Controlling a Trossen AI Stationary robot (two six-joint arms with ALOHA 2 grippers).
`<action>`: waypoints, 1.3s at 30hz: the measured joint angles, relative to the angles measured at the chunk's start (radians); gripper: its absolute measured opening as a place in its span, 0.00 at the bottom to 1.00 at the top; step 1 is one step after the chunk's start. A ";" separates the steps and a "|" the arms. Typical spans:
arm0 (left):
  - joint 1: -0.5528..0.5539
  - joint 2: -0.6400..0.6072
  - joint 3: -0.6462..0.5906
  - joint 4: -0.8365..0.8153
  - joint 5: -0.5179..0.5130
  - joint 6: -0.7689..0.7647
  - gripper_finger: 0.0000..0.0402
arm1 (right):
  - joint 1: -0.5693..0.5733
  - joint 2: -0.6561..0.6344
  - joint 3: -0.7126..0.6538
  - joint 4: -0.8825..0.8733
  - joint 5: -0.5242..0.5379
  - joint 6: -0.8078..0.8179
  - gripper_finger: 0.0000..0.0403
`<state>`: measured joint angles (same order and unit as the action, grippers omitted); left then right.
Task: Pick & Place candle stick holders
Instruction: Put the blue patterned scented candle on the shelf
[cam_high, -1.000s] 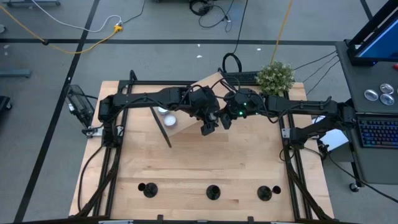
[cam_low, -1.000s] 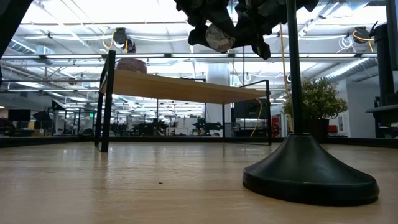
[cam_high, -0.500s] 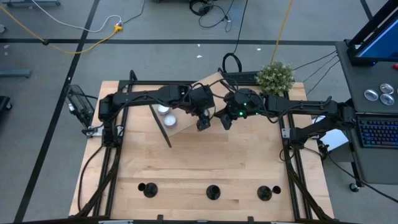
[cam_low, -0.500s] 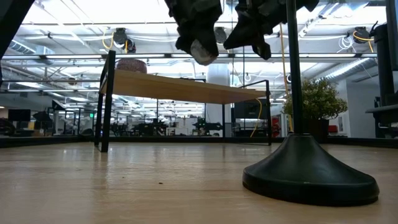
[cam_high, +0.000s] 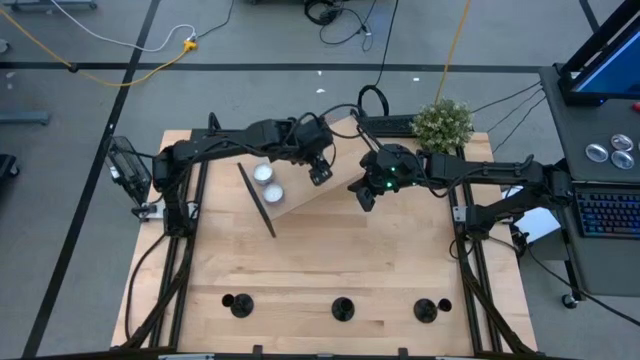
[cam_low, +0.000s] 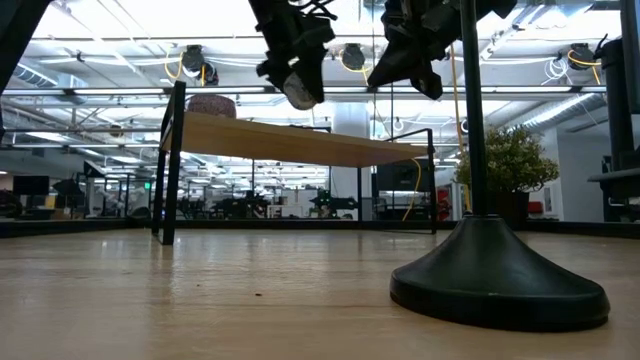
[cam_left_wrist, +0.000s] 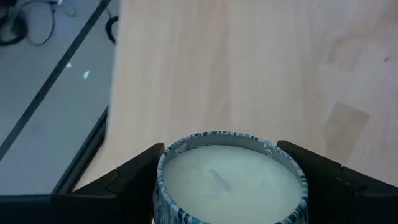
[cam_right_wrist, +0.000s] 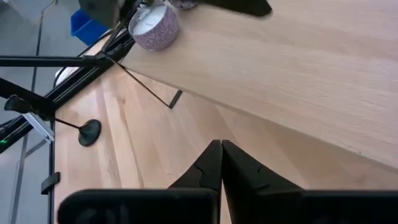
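Your left gripper (cam_left_wrist: 230, 186) has its jaws clamped around a tin candle (cam_left_wrist: 231, 180), hovering above the raised wooden shelf (cam_high: 325, 175). Your right gripper (cam_right_wrist: 221, 171) hangs nearby over the shelf's edge, jaws pressed together and empty. All three candle stick holders (cam_high: 342, 308) stand in a row along the tabletop's (cam_high: 330, 260) near edge, untouched, but with two candles already on the shelf the work looks nearly done.

Light: we see bright ceiling lamps (cam_low: 190, 60) washing out the low view.
Silhouettes: the arms above read nearly black against them.
Shadows: soft on the table (cam_high: 330, 260).
Blur: the candle (cam_left_wrist: 230, 180) looks soft close up.
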<state>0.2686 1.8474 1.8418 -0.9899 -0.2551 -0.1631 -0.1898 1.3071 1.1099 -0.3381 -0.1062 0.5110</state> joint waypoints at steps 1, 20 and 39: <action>0.003 -0.010 0.000 -0.012 -0.007 -0.004 0.73 | 0.000 0.000 0.000 -0.002 0.000 -0.001 0.00; -0.050 -0.245 -0.334 0.244 -0.052 -0.160 0.73 | 0.000 0.000 0.000 -0.003 0.001 -0.037 0.00; -0.066 -0.405 -0.785 0.731 -0.169 -0.225 0.75 | 0.000 0.000 0.000 0.020 0.002 -0.026 0.00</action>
<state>0.2025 1.4426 1.0565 -0.2585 -0.4244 -0.3879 -0.1898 1.3071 1.1103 -0.3178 -0.1047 0.4851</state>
